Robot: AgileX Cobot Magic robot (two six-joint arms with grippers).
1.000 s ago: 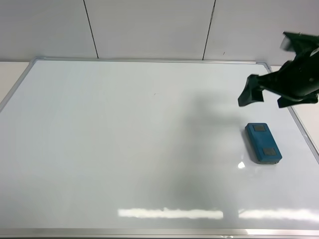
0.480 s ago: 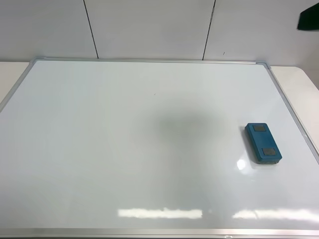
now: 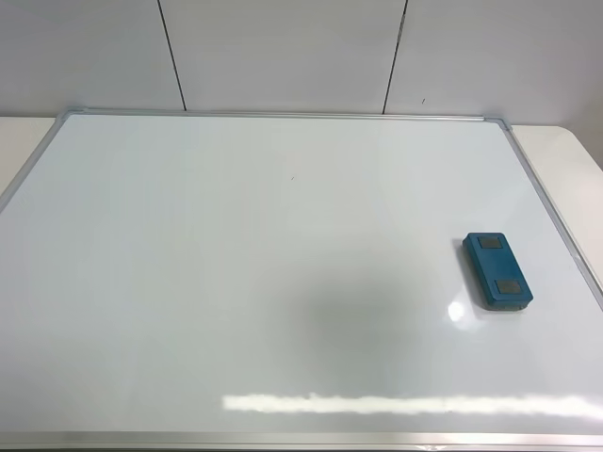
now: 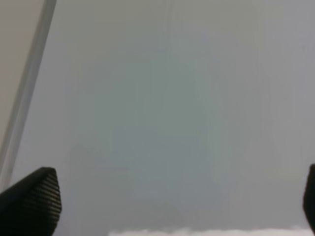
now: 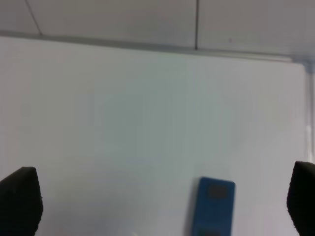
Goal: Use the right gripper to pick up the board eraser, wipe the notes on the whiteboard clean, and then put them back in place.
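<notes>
The whiteboard lies flat and fills most of the exterior high view. No marker notes show on it, only a tiny dark speck. The teal-blue board eraser lies on the board near its right edge, with nothing touching it. Neither arm shows in the exterior high view. In the right wrist view my right gripper is open and empty, high above the board, with the eraser below it. In the left wrist view my left gripper is open and empty over bare board.
The board's silver-grey frame runs along the back, against a white panelled wall. The frame edge also shows in the left wrist view. A strip of pale table lies beyond the board's right edge.
My right arm, which hung over the board's right side above the eraser, has lifted up and right, out of the exterior high view. The eraser has not moved.
</notes>
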